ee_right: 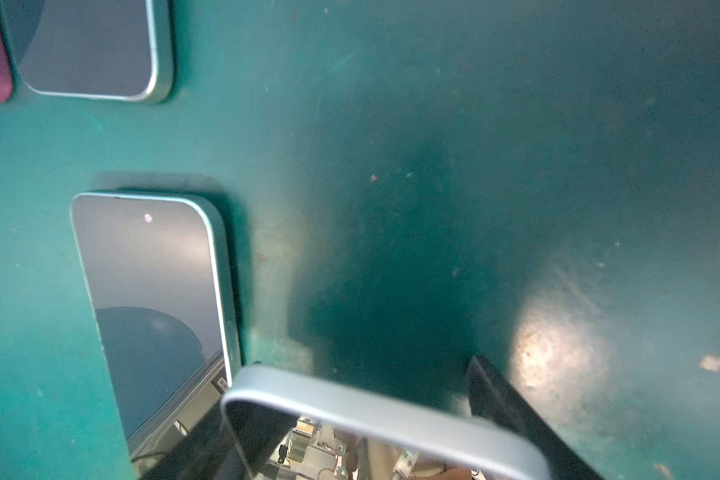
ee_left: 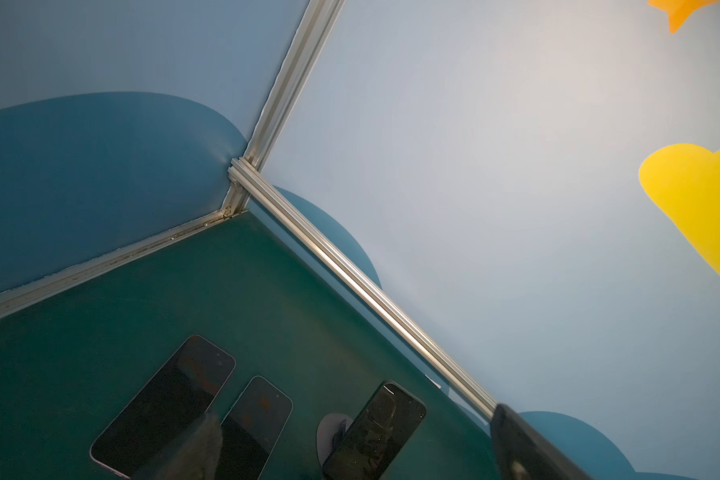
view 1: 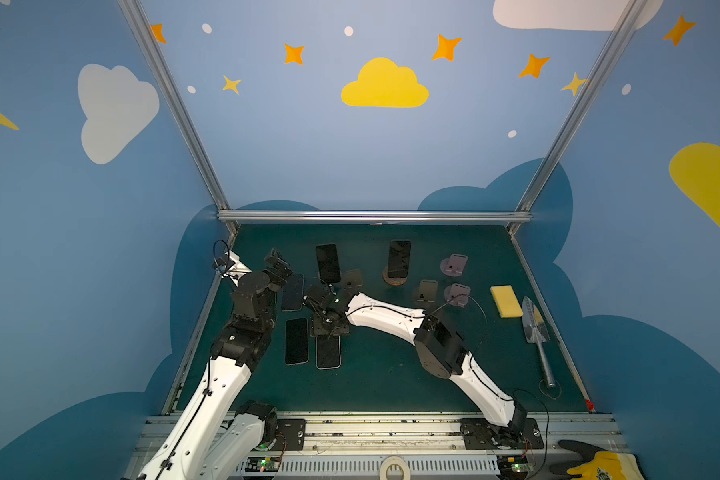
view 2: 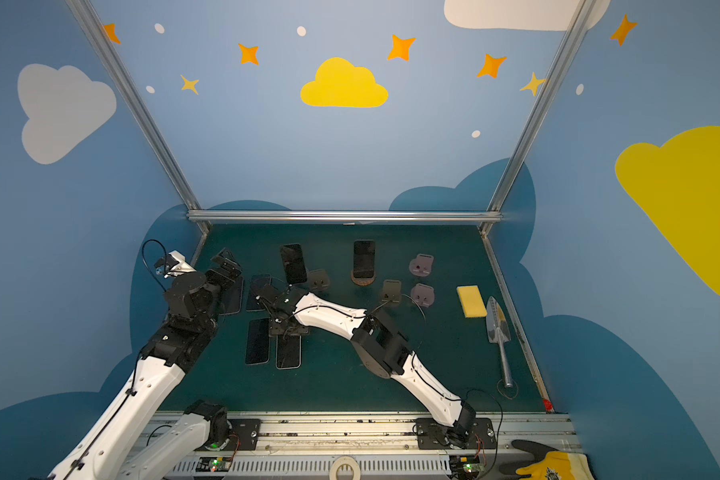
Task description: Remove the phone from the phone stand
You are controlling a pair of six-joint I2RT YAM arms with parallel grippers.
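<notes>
right pincer (view 1: 328, 330) low, holding a blue-rimmed phone (ee_right: 371, 409) on the mat (view 1: 391, 374)
the phone is held with its near end raised off the mat, beside other phones that lie flat, off any stand, its rim between the pincer's fingers; left pincer (view 1: 278, 262) gapes wide, empty, near the far left corner; four empty stands (view 1: 454, 264) suggest most of the job is done; left to do: a dark phone (view 1: 327, 262) and another on a round wooden stand (view 1: 395, 279) lean upright at the back
</notes>
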